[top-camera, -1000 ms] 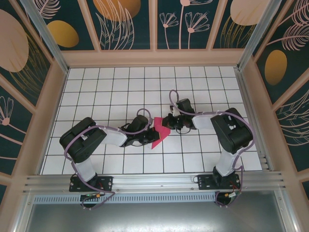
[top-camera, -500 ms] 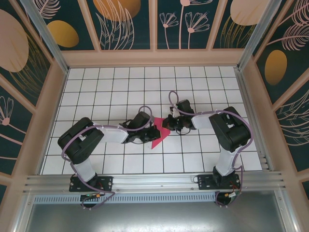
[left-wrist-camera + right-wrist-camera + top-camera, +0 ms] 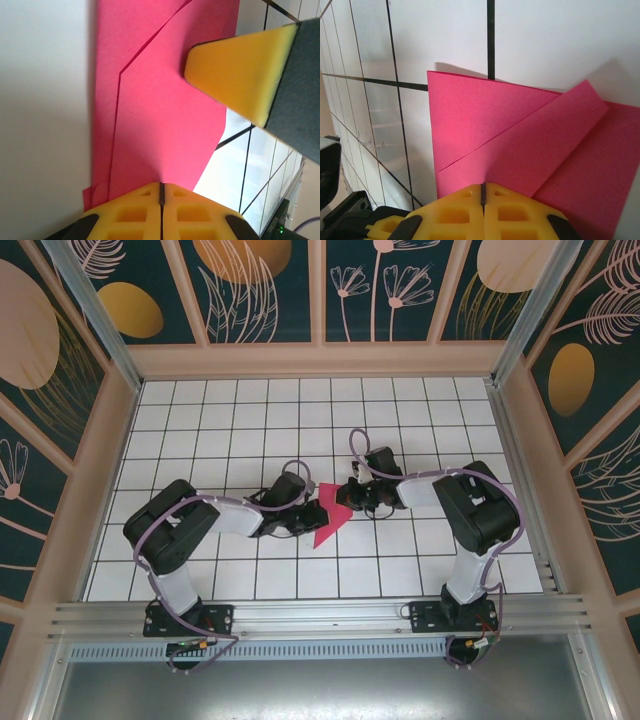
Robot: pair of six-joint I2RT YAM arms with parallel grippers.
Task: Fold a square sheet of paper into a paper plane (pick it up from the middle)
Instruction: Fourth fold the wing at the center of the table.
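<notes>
We keep the left tool and right tool clamped on the centre-frame sheet; barely anything moves, so the fold stays unfinished.

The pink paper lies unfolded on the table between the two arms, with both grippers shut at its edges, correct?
Not unfolded. The pink paper already has folds: the right wrist view shows a diagonal flap laid across it, with one corner lifting. The rest holds: it lies on the table between the two arms, with the left gripper and the right gripper shut at its edges.
</notes>
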